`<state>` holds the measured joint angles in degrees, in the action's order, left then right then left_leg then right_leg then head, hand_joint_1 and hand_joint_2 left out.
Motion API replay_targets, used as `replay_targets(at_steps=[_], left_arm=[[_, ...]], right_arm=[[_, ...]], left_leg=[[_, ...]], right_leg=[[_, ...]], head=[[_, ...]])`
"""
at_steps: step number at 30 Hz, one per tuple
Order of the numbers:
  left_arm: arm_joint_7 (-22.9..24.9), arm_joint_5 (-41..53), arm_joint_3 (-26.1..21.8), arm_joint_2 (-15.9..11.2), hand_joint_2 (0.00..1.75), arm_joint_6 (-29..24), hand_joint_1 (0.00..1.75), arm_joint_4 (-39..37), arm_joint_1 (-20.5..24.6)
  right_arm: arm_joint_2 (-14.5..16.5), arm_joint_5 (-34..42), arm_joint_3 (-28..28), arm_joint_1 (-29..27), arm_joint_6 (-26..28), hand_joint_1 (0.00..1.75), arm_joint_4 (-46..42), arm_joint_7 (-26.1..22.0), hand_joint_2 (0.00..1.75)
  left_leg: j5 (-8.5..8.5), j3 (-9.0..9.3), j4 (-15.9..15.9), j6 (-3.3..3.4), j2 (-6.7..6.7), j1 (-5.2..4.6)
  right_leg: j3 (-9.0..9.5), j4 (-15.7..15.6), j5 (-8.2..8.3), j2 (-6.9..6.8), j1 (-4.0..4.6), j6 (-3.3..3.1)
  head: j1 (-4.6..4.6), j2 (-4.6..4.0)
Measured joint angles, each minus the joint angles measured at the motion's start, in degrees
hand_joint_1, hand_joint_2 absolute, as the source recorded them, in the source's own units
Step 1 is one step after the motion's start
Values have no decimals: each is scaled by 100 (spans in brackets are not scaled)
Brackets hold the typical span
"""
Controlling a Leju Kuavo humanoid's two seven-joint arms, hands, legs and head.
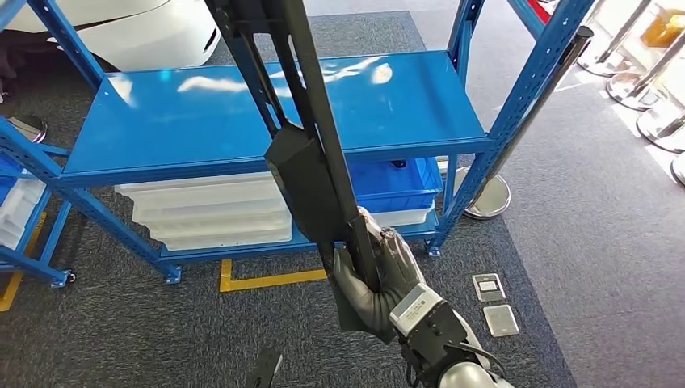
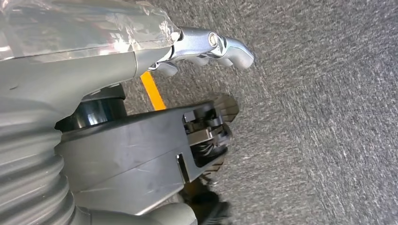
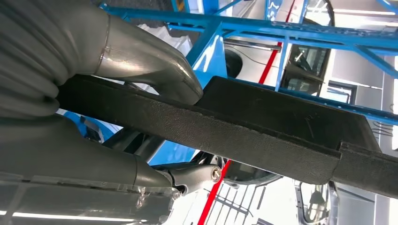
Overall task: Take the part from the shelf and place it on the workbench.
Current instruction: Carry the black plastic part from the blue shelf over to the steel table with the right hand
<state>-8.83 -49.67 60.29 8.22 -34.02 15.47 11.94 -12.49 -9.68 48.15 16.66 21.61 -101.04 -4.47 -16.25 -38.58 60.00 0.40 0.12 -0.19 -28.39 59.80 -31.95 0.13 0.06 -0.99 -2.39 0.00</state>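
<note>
One long black part fills the middle of the head view, held upright and slightly tilted, its upper end running out of frame and its lower end in the right hand.

Left side: the blue shelf stands behind the part, its upper deck bare and glossy. White trays sit on the lower level, with a blue bin to their right. The left hand shows in its wrist view, hanging over grey carpet, fingers extended with nothing in them.

Centre: the part is off the shelf, in the air in front of it. It reads as a rigid moulded strip, matte and lightly textured, with a wider flared section midway along.

Right side: the right hand's fingers wrap the part near its lower end; the right wrist view shows the thumb over one face and a finger under the other.

Handling judgement: stiff, probably light for its length, not fragile, and the matte surface should not slip easily. The grip sits far from the middle, so the long free end likely levers against the fingers and may swing or catch a shelf post on a turn. A hold nearer the flared section would balance better. No counter is seen from here.
</note>
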Motion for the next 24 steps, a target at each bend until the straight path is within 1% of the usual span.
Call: replay_targets(at_steps=[1, 2, 3, 4, 5, 7, 8, 9, 10, 11, 12, 13, 14, 15, 16, 17, 18, 19, 20, 21, 22, 23, 24], left_arm=[[0, 1, 0, 0, 175, 2, 0, 1, 1], [1, 1, -1, 0, 175, 4, 0, 1, -2], [2, -1, -1, -1, 175, 5, 0, 1, -5], [4, -2, -1, -1, 175, 7, 0, 1, -9], [8, -2, -1, -2, 175, 7, 0, 0, -13], [12, -1, -1, -2, 175, 6, 0, 0, -14], [16, 2, -1, -2, 175, 8, 0, 0, -13], [26, 11, -1, -3, 175, 18, 0, 0, -13], [41, 22, -1, -5, 175, 31, 0, 0, -10], [60, 36, -1, -9, 175, 46, 0, 0, -5], [79, 47, -1, -12, 175, 60, 0, 0, 3], [92, 54, -1, -15, 175, 67, 0, 0, 16], [101, 59, -1, -15, 175, 71, 0, 0, 33], [107, 66, -1, -15, 175, 75, 0, 1, 47], [109, 74, -1, -16, 175, 81, 0, 1, 59], [110, 82, -1, -16, 175, 88, 0, 1, 61], [113, 89, 0, -17, 175, 97, 0, 1, 58], [117, 94, 1, -17, 175, 104, 0, 1, 55], [121, 97, 1, -17, 175, 109, 0, 1, 52], [125, 100, 1, -17, 175, 113, 0, 1, 55], [127, 104, 1, -17, 175, 115, 0, 1, 57], [128, 110, 1, -17, 175, 116, 0, 1, 58], [128, 116, 1, -18, 175, 117, 0, 0, 59]], right_arm=[[2, 4, 0, 4, -1, 175, 0, 0, 175], [4, 6, 0, 4, -1, 175, 1, 0, 175], [7, 8, 0, 5, -2, 175, 2, 0, 175], [14, 9, 0, 5, -3, 175, 3, 0, 175], [20, 13, 0, 4, -4, 175, 4, 0, 175], [31, 22, 0, 0, -10, 175, 6, 0, 175], [33, 28, 0, -3, -13, 175, 7, 1, 175], [33, 34, 0, -5, -17, 175, 8, 1, 175], [33, 42, 0, -6, -22, 175, 10, 0, 175], [33, 49, 0, -6, -27, 175, 12, -2, 175], [34, 57, 0, -6, -32, 175, 15, -4, 175], [38, 63, 0, -6, -35, 175, 17, -7, 175], [41, 66, 0, -5, -37, 175, 19, -10, 175], [47, 67, 0, -3, -38, 175, 20, -14, 175], [53, 67, 0, 0, -41, 175, 21, -16, 175], [56, 67, 0, 1, -45, 175, 22, -19, 175], [59, 68, 0, -1, -50, 175, 25, -20, 175], [60, 69, 0, -5, -53, 175, 27, -20, 175], [60, 70, 0, -11, -56, 175, 29, -20, 175], [60, 69, 0, -17, -56, 175, 31, -19, 175], [60, 66, 0, -22, -56, 175, 31, -19, 175], [60, 59, 0, -31, -58, 175, 32, -20, 175], [60, 51, 0, -43, -60, 175, 34, -21, 175]], left_leg=[[56, -7, -16, -33, -1, 4], [108, -14, -35, -67, -4, 5], [94, -36, -16, -101, -13, 8], [-28, -84, 72, -136, -21, 8], [-257, -152, 257, -168, -29, 13], [-870, -305, 905, -223, -31, 46], [-1061, -353, 1258, -245, -30, 60], [-1099, -349, 1526, -264, -30, 70], [-996, -276, 1640, -277, -30, 80], [-810, -112, 1567, -283, -30, 91], [-647, 139, 1318, -282, -31, 101], [-606, 444, 931, -273, -34, 101], [-665, 739, 489, -248, -37, 98], [-748, 937, 159, -220, -41, 86], [-820, 1038, -57, -190, -44, 68], [-807, 1032, -146, -150, -43, 60], [-740, 969, -142, -113, -32, 62], [-679, 909, -153, -67, -18, 68], [-606, 835, -164, -16, -3, 77], [-534, 762, -167, 23, 11, 79], [-464, 682, -163, 51, 14, 70], [-396, 592, -157, 65, 16, 61], [-329, 501, -147, 67, 19, 52]], right_leg=[[73, -156, -42, 4, 20, -22], [53, -185, 3, 3, 16, -45], [13, -203, 69, -10, 4, -72], [-39, -221, 131, -22, -15, -107], [-108, -235, 205, -35, -35, -144], [-274, -225, 334, -42, -41, -183], [-363, -214, 401, -44, -41, -184], [-462, -198, 467, -47, -41, -178], [-564, -176, 529, -49, -42, -169], [-671, -145, 588, -50, -44, -156], [-770, -110, 641, -50, -47, -137], [-852, -75, 687, -48, -40, -111], [-913, -45, 733, -47, -33, -77], [-947, -36, 786, -48, -31, -40], [-969, -41, 844, -50, -31, -2], [-987, -54, 911, -50, -35, 38], [-1013, -58, 927, -44, -47, 75], [-1058, -11, 845, -38, -53, 106], [-1117, 125, 653, -31, -58, 129], [-1190, 379, 353, -27, -69, 145], [-1269, 734, 41, -26, -71, 156], [-1333, 1120, -188, -26, -74, 163], [-1362, 1442, -279, -26, -74, 167]], head=[[-1, 0], [1, 0], [-3, 0], [4, 0], [36, 0], [129, 0], [167, 0], [196, 0], [221, 0], [245, 0], [270, 0], [295, 0], [311, 0], [309, 0], [307, 0], [294, 0], [286, 0], [278, 0], [250, 0], [216, 0], [176, 0], [141, 0], [114, 0]])
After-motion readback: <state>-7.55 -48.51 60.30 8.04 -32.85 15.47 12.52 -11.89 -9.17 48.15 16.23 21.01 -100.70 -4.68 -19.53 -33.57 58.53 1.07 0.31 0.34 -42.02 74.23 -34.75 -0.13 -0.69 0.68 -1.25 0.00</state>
